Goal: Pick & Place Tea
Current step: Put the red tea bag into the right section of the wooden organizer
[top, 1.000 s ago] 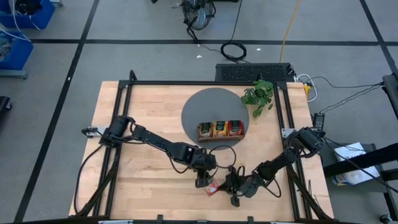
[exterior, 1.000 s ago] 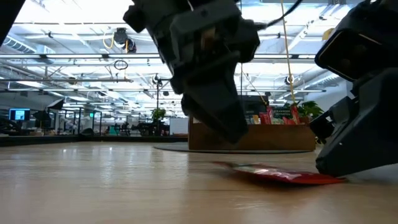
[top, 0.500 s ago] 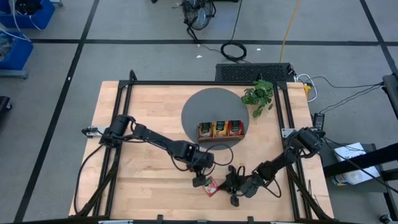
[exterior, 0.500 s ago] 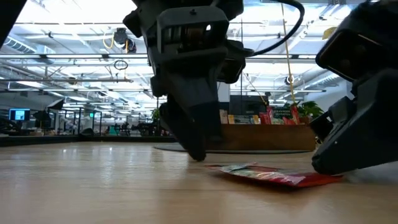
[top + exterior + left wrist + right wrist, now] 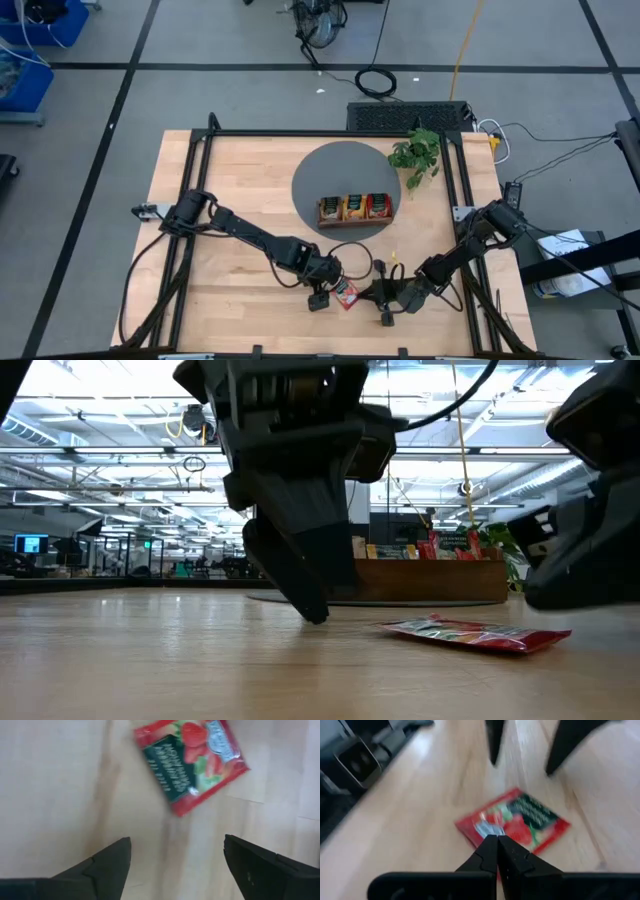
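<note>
One tea sachet [image 5: 347, 293], red with a dark green label, lies flat on the wooden table near its front edge; it also shows as the sachet [image 5: 475, 635] and the sachet [image 5: 190, 762]. My left gripper [image 5: 175, 857] is open and points steeply down, its tips just above the table to the left of the sachet. My right gripper [image 5: 496, 851] is shut and hangs slightly above the sachet's right end [image 5: 560, 633]. Neither gripper touches the sachet. More sachets stand in the wooden tray [image 5: 355, 208].
The tray sits on a round grey mat [image 5: 330, 170] toward the table's far side, with a small green plant [image 5: 415, 152] at its right. The tray [image 5: 410, 582] stands behind the sachet in the low view. Bare wood lies left of my left arm.
My right gripper has risen off the table beside the sachet's right end. My left gripper has shifted a little toward the near edge and rolled about its own line. The sachet has slid slightly toward the table's right and still lies flat.
</note>
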`<action>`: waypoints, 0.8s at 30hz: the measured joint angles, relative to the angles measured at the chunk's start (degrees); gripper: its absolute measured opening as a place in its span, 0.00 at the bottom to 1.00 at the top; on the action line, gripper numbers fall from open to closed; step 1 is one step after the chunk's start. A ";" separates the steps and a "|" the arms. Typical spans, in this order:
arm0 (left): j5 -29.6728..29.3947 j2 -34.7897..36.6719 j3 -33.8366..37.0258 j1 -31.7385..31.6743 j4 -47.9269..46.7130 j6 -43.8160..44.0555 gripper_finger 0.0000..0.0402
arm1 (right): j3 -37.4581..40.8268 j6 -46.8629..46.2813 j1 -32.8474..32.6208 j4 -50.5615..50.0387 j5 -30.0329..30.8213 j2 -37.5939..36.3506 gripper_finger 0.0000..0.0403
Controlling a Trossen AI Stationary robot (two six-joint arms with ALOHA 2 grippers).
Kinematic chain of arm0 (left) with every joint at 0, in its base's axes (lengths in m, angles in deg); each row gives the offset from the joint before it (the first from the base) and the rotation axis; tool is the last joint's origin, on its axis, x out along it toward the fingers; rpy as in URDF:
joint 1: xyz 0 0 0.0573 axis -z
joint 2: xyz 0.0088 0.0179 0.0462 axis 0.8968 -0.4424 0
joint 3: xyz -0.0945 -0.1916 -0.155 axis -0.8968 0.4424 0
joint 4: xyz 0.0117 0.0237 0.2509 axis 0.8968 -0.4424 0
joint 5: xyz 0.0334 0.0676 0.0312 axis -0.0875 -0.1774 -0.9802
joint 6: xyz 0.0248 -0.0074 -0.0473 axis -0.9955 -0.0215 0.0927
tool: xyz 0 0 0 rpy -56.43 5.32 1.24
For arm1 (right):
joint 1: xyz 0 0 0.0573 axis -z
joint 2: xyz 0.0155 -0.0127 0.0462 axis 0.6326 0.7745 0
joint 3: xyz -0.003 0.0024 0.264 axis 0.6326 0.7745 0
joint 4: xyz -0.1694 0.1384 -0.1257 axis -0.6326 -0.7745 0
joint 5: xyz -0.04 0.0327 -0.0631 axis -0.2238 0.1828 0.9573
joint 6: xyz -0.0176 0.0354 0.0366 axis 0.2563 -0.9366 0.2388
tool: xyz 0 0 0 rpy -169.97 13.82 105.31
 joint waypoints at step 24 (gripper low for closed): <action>-3.34 -0.09 1.67 -1.46 5.06 1.13 0.77 | -5.52 -4.00 1.56 -7.55 -2.83 5.28 0.00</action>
